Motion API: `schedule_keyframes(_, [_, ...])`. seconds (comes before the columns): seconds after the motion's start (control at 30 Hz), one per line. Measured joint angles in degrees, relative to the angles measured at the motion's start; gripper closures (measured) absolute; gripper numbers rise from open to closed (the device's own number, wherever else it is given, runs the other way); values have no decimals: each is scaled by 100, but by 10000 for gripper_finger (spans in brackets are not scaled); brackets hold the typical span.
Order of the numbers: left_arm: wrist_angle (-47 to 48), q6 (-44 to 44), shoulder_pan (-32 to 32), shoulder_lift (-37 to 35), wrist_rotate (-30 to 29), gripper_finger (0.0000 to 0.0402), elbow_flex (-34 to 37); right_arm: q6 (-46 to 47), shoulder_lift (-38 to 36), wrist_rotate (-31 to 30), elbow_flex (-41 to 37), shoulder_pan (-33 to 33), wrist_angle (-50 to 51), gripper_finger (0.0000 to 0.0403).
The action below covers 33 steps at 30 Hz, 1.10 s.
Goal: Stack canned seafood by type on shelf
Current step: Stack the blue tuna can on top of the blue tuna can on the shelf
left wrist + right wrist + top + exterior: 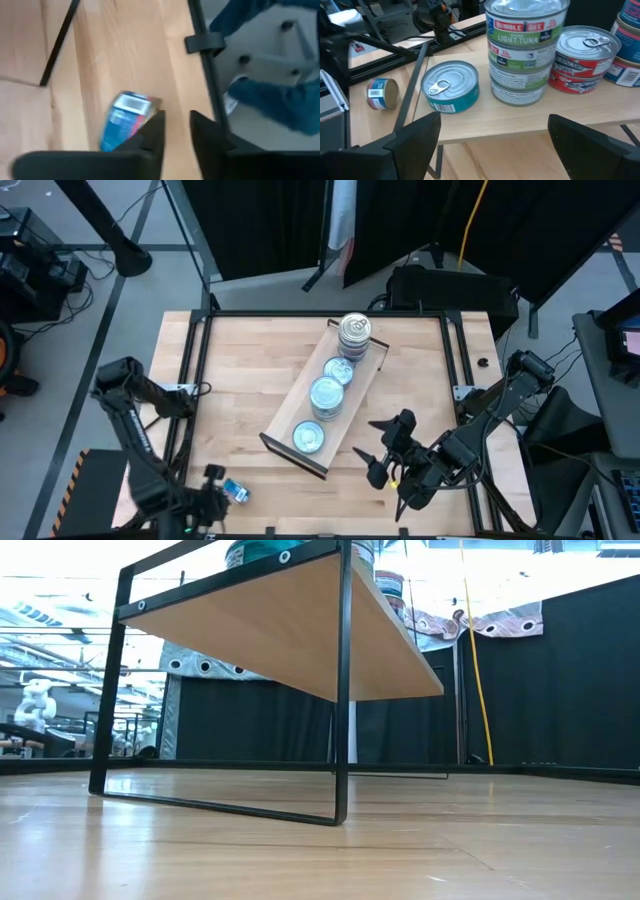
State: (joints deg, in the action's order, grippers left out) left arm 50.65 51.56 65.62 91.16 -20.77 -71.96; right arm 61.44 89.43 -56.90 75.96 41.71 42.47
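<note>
The shelf [292, 418] is a light-wood board on a black frame, lying slantwise mid-table. Tins stand on it: a teal one with a pull tab [451, 86] at its near end, then a stack of green-labelled tins [526, 50], a stack of two red-labelled tins [582, 60], and a blue-labelled stack [354, 335] at the far end. One blue tin [127, 122] lies on its side on the tabletop near the front left corner. My left gripper [177, 132] hovers beside it, fingers slightly apart with nothing between them. My right gripper [495, 145] stands wide open right of the shelf's near end, facing the tins.
A black frame bar [205, 75] runs along the table's edge close to my left gripper, with floor beyond it. Bare tabletop [240, 370] lies left of the shelf. In the low view the shelf's board [290, 620] shows from below on its black legs.
</note>
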Motion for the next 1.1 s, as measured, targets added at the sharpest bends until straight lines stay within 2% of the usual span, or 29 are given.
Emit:
schedule_keyframes(0.17, [133, -956, -438, 115, 363, 197, 25, -151, 0, 25, 0, 9, -214, 41])
schedule_keyframes(0.3, [195, -1187, -538, 118, 400, 98, 26, -152, 0, 28, 0, 42, -217, 41])
schedule_keyframes(0.43, [505, -1202, -628, 125, 374, 42, 131, -192, 0, 29, 0, 78, -209, 41])
schedule_keyframes(0.83, [74, -1332, -763, 136, 618, 37, 656, -308, 0, 157, 0, 83, -201, 41])
schedule_keyframes(0.9, [62, -1315, -814, 135, 627, 47, 773, -384, 0, 157, 0, 82, -224, 41])
schedule_keyframes(1.1, [-456, -1507, -1039, 138, 1173, 98, 1200, -956, 0, 154, 0, 81, -630, 41])
